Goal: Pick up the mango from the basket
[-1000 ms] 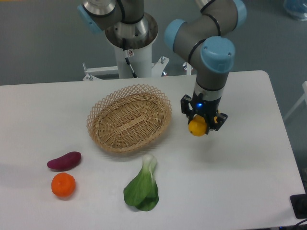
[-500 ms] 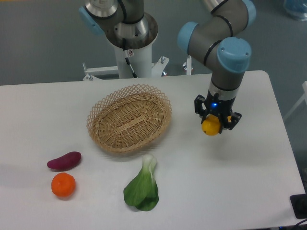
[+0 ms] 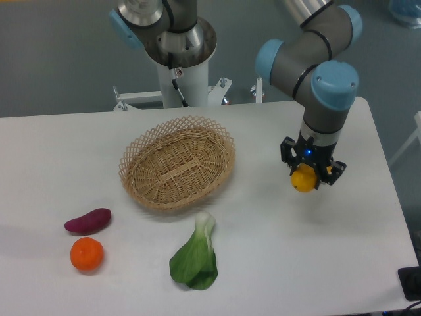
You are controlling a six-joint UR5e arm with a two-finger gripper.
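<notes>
Mango (image 3: 304, 180) moved further right in tool (image 3: 308, 176), basket (image 3: 177, 161) w/o produce

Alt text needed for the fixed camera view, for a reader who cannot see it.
A robot gripper holds a yellow mango above the white table, right of an empty wicker basket. Nearer the front lie a purple sweet potato, an orange tangerine and a leafy green.

I could read no text, label, brand, number or sign anywhere in my camera view; nothing on the table or on the arm carried legible writing
</notes>
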